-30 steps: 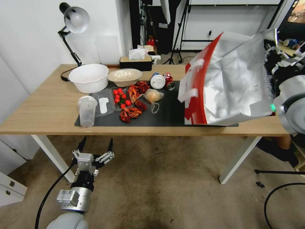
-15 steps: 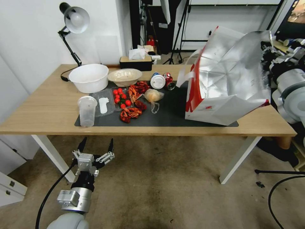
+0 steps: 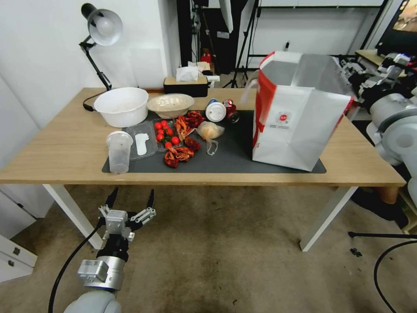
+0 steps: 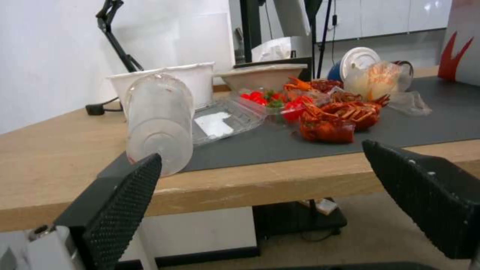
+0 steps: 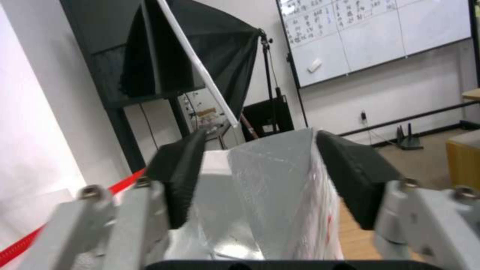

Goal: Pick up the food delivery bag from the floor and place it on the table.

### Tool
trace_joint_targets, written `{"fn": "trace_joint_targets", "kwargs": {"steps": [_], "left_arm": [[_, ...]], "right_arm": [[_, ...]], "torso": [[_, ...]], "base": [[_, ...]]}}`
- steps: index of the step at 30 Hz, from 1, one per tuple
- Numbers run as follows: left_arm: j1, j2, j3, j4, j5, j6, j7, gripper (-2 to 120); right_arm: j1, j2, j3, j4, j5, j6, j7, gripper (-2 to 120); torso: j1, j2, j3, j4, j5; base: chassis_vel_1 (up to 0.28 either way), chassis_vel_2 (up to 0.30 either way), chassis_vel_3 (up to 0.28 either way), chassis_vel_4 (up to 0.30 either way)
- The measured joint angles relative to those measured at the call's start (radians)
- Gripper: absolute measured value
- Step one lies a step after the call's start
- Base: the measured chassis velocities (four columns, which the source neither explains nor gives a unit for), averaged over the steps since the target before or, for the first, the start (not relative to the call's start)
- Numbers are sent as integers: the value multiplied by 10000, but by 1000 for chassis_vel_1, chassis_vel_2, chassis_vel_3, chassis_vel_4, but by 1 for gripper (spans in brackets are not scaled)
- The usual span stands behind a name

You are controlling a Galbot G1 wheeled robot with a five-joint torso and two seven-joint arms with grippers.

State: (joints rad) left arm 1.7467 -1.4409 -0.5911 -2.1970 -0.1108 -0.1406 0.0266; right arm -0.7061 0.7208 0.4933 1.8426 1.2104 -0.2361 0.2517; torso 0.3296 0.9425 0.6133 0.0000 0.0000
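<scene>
Food delivery bag [image 3: 299,117], tilted earlier, now upright on the table [image 3: 61,148] (right gripper [image 5: 260,180] jaws spread, released).

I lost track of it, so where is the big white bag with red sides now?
The big white bag with red sides and foil lining stands upright on the dark grey mat at the light-wood table's right end, beside the right gripper.

bag [image 3: 299,126]: foil-lined, glossy | table [image 3: 65,143]: light wood | mat [image 3: 230,158]: matt

White walls [image 3: 43,52], desk lamp [image 3: 102,28], whiteboard [image 5: 380,30], black softbox [image 5: 200,52]
</scene>
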Motion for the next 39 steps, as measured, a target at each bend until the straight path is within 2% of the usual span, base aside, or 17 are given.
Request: {"fn": "trace_joint_targets", "kwargs": {"steps": [1,2,5,7,9,12,23,29,31,32,33,34,35,36,39], "left_arm": [[-5,0,9,0,-5,0,-1,100],[-5,0,9,0,-5,0,-1,100],[-17,17,25,-5,-105,2,-1,100],[-22,24,25,-7,-139,2,-1,100],[-35,52,24,-23,-239,-4,-1,100],[-42,79,19,-29,-302,-11,7,100],[14,48,-97,-85,-348,-150,-30,100],[94,-1,-178,-141,-348,-246,-86,100],[94,-3,-176,-150,-348,-248,-87,100],[98,0,-170,-150,-348,-248,-87,100],[98,0,-170,-150,-348,-248,-87,100],[98,9,-169,-145,-348,-254,-86,100],[97,29,-173,-116,-350,-265,-85,100],[92,46,-174,-86,-359,-278,-85,100],[82,69,-173,-50,-370,-287,-85,100]], "right_arm": [[-110,-25,103,86,-21,2,-80,70],[-110,-25,103,86,-21,2,-80,70],[-622,-80,511,497,-183,-8,-457,84],[-800,-87,645,655,-253,-17,-611,87],[-1455,-105,1067,1249,-583,-17,-914,96],[-2025,-104,1371,1870,-853,-17,-1140,100],[-3003,288,1977,4427,-1189,-239,-1322,100],[-3863,679,2113,5252,-1681,-383,-1711,100],[-4304,889,2243,5500,-1952,-454,-1706,100],[-5101,1303,2454,5913,-2361,-647,-1585,100],[-5101,1303,2454,5913,-2361,-647,-1585,100],[-5589,1614,2554,6149,-2645,-731,-1458,100],[-6007,1904,2577,6321,-2988,-772,-1407,100],[-6484,2268,2580,6478,-3506,-723,-1432,100],[-6983,2711,2527,6575,-4130,-526,-1540,100]], "torso": [[0,0,0,0,0],[0,0,0,0,0],[0,0,0,-1,0],[0,0,0,-2,0],[0,0,-1,0,-1],[0,0,-1,-3,0],[-1,1,-1,-1,-4],[-1,1,-1,1,-3],[-1,1,-1,1,-2],[-1,1,-1,-4,3],[-1,1,-1,-4,3],[-1,1,-2,2,-6],[-2,1,-2,-3,0],[-1,1,-2,-2,0],[-1,1,-2,-4,-2]], "base": [[0,0,0,0],[0,0,0,0],[0,0,0,0],[0,0,0,0],[0,0,0,0],[0,0,0,0],[0,0,0,0],[0,0,0,0],[0,0,0,0],[0,0,0,0],[0,0,0,0],[0,0,0,0],[0,0,0,0],[0,0,0,0],[0,0,0,0]]}}
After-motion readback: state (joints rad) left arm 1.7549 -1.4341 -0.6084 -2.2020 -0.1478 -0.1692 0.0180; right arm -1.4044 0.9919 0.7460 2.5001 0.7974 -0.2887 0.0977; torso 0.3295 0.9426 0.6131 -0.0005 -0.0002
